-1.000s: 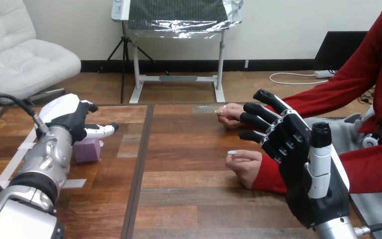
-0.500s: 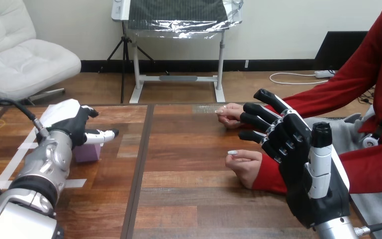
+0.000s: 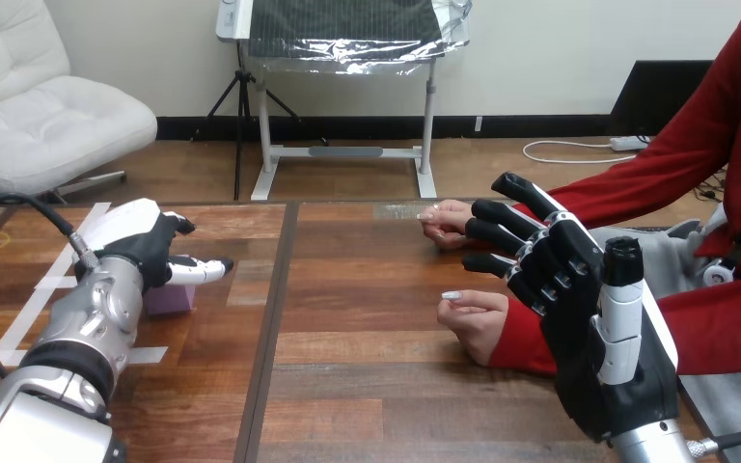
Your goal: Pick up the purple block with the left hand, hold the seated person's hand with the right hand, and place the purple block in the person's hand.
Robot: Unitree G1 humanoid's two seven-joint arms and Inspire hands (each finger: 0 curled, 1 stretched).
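The left hand (image 3: pixel 138 239) has sunk lower over the purple block (image 3: pixel 172 301), its grip impossible to tell, while the right hand (image 3: pixel 579 333) stays spread.

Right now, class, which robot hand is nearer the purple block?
Left. The left hand is over the purple block, hiding part of it; the right hand is raised far off at the view's right.
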